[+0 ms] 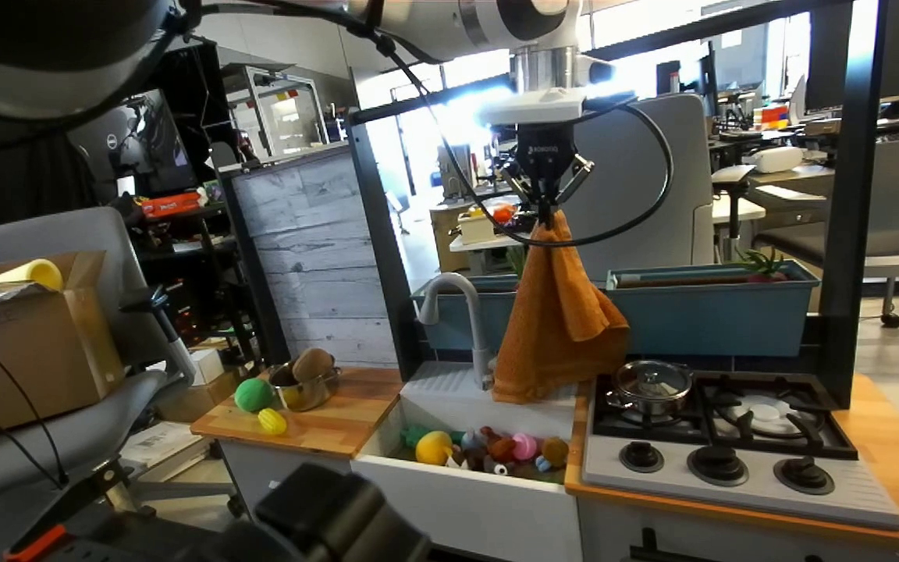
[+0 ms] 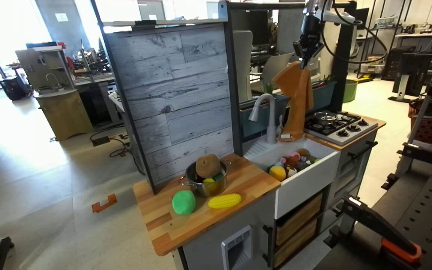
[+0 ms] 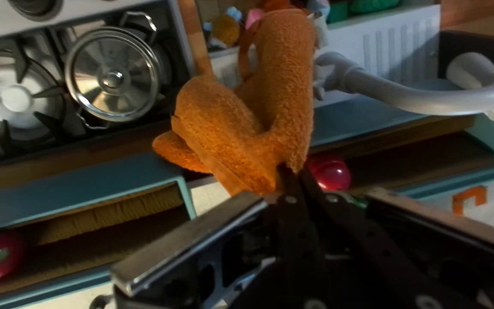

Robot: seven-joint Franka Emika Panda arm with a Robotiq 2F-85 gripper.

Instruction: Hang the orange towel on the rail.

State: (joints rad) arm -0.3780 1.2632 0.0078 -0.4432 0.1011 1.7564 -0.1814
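Observation:
The orange towel hangs in loose folds from my gripper. My gripper is shut on the towel's upper part, fingers pointing down. In the wrist view, the fingertips pinch the towel. The towel hangs between the faucet and the stove, and its lower end reaches the sink's back edge; I cannot tell if it touches. A dark bar spans the top of the kitchen frame, also seen in an exterior view. An oven handle is below. I cannot tell which bar is the rail.
A grey faucet stands beside the towel. Blue planters sit behind it. A lidded pot is on the stove. The sink holds several toys. A pot, green ball and corn are on the counter.

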